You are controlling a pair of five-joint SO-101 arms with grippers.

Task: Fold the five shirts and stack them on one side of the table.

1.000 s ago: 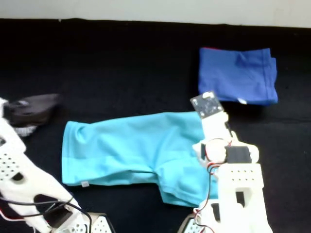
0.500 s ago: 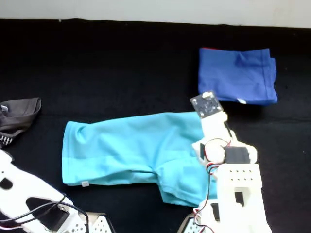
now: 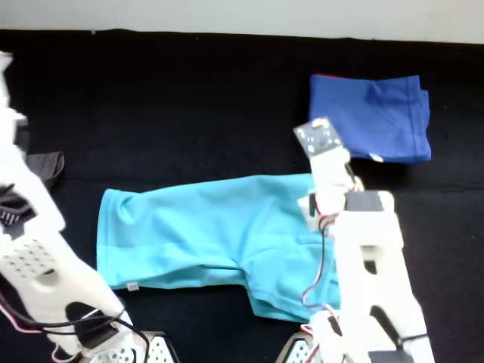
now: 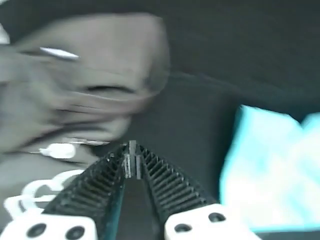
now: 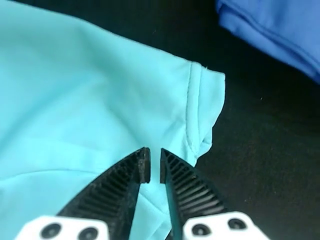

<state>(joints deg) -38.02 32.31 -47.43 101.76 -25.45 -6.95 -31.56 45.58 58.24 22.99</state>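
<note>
Three shirts: blue shirt at far right; cyan shirt [image 5: 75,100] under barely parted right jaws; grey shirt [image 4: 90,75] beyond closed left jaws.

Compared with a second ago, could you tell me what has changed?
The left arm rose, and the grey shirt slid leftward, partly behind it. The right arm moved slightly toward the blue shirt. That and the turquoise shirt stayed put.

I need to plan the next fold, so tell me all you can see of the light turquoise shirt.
The turquoise shirt is thin, smooth fabric, lying flat and spread across the black table, lightly creased, not yet folded small. A stitched sleeve hem ends it near the right gripper, which hangs over it. A small white tag shows at its near edge.
</note>
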